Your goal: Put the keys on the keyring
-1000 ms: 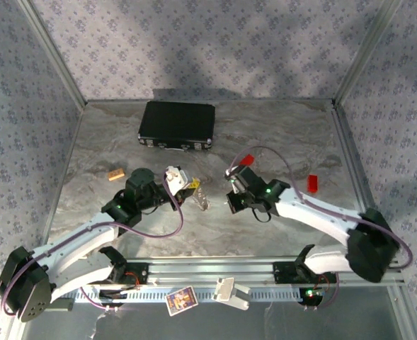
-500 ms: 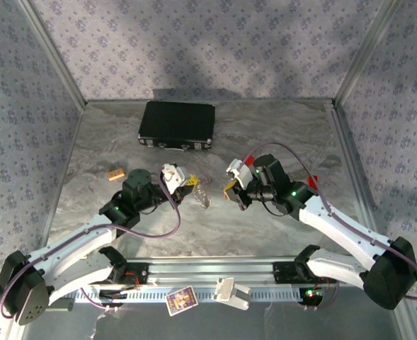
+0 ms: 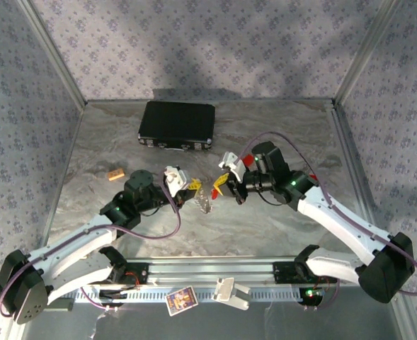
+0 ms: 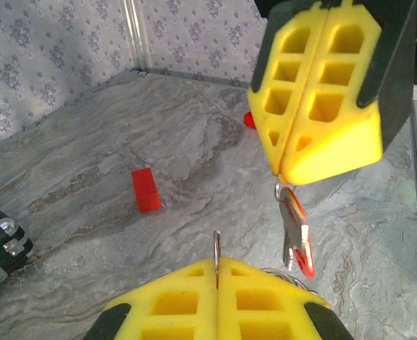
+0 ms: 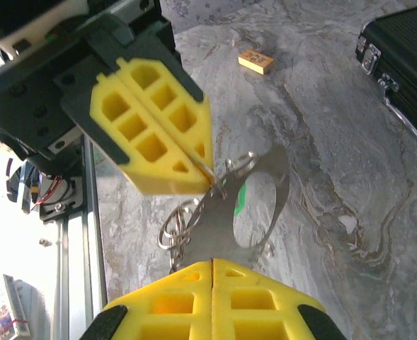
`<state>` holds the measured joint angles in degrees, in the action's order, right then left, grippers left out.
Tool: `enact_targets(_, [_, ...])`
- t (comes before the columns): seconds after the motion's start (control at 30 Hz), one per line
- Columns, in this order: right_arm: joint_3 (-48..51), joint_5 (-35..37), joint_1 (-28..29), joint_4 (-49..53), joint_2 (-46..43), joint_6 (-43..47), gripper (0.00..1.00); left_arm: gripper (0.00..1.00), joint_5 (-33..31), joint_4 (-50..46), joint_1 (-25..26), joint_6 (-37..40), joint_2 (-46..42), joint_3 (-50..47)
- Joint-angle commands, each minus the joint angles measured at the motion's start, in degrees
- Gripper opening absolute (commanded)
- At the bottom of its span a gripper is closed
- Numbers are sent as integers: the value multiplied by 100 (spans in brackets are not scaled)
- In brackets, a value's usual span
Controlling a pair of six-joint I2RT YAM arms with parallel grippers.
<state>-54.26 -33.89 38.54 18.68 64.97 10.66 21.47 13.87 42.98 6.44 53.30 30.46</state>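
Grey marbled table (image 3: 286, 134), floral-papered walls (image 3: 194, 49), left jaws clamped on keyring (image 3: 204, 198), right jaws pinching red key (image 4: 298, 241)

No word or number can be read. The card (image 3: 180, 299) by the arms' bases carries print too small to make out; the small orange block (image 5: 255, 61) bears blurred dark marks.

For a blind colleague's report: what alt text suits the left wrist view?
The left fingers, shut at the bottom, pinch a thin metal keyring; the right fingers, shut at top right, dangle a red key close by. A red block lies on the grey marbled table beyond.
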Motion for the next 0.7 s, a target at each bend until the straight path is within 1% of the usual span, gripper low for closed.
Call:
enact_targets(0.0, [-289, -132, 53, 162, 116, 122, 0, 0, 144, 173, 63, 145, 42, 290])
enact_targets(0.07, [-362, -141, 67, 177, 195, 117, 0, 0, 155, 165, 93, 197, 76, 303])
enact_targets(0.17, [-428, 108, 177, 223, 242, 198, 0, 0, 112, 132, 113, 232, 104, 335])
enact_targets(0.23, [-445, 455, 256, 260, 244, 309, 0, 0, 98, 90, 123, 203, 117, 363])
enact_targets(0.3, [-446, 1007, 385, 244, 244, 395, 0, 0, 95, 10, 123, 103, 148, 419])
enact_targets(0.37, [-404, 1588, 520, 185, 218, 514, 0, 0, -39, -187, 122, -114, 187, 539])
enact_targets(0.43, [-367, 1968, 608, 156, 171, 636, 0, 0, -171, -504, 122, -387, 249, 718])
enact_targets(0.53, [-337, 2090, 604, 103, 104, 726, 0, 0, -253, -1063, 123, -889, 334, 1015])
enact_targets(0.67, [-351, 1900, 515, 58, 109, 749, 0, 0, -100, -1420, 140, -1308, 361, 1213])
